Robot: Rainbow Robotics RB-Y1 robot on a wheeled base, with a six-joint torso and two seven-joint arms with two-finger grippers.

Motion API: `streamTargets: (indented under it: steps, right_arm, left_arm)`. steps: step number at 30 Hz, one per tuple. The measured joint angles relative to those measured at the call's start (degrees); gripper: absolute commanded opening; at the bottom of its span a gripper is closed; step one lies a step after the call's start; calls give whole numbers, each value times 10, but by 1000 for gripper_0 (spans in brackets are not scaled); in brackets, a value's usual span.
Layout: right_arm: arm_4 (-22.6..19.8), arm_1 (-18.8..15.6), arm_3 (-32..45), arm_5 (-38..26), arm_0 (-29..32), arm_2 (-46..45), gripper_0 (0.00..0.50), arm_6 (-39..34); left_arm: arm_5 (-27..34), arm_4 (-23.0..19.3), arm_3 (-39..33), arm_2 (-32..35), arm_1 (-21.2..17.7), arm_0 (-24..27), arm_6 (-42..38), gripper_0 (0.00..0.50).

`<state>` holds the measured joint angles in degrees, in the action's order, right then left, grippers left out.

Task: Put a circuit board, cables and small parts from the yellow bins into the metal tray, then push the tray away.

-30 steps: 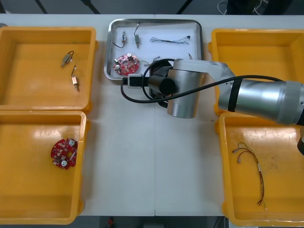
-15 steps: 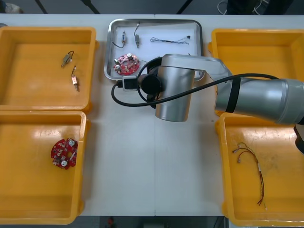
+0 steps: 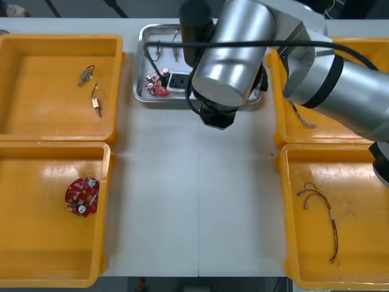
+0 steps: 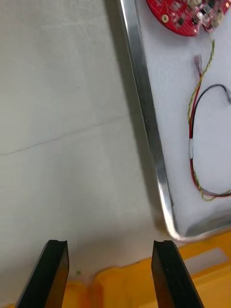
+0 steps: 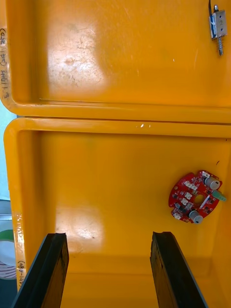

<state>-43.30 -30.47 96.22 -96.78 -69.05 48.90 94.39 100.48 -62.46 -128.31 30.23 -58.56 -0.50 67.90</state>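
Fingers spread and empty, the right gripper (image 4: 109, 245) hangs beside the rim of the metal tray (image 3: 138, 67), upper centre of the front view, rising away from it; a red circuit board (image 4: 183, 14) and red and yellow cable (image 4: 192, 144) lie inside. The left gripper (image 5: 108, 236) hovers open above a yellow bin (image 5: 96, 159)

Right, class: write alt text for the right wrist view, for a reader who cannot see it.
The right gripper, fingers open and empty, hangs over the light table beside the rim of the metal tray. Inside it lie a round red circuit board and a red and yellow cable.
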Motion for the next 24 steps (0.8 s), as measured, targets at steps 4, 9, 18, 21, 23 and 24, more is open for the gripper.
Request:
streamTargets:
  steps: [4, 9, 18, 21, 23, 24]
  right_arm:
    - [-38, -19, 23, -33, 2, -43, 500, -79]
    - [-67, -57, 73, -69, 23, -93, 500, -118]
    - [-120, -146, 178, -90, 122, -203, 500, -225]
    - [-137, -173, 203, -96, 164, -248, 500, -261]
    - [-143, -189, 217, -100, 191, -274, 500, -291]
    - [-145, -196, 224, -105, 204, -287, 500, -301]
  left_arm:
    - [0, 0, 0, 0, 0, 0, 0, 500]
    - [0, 0, 0, 0, 0, 0, 0, 500]
    - [0, 0, 0, 0, 0, 0, 0, 500]
    - [0, 0, 0, 0, 0, 0, 0, 500]
    - [0, 0, 0, 0, 0, 0, 0, 500]
    - [0, 0, 0, 0, 0, 0, 0, 500]
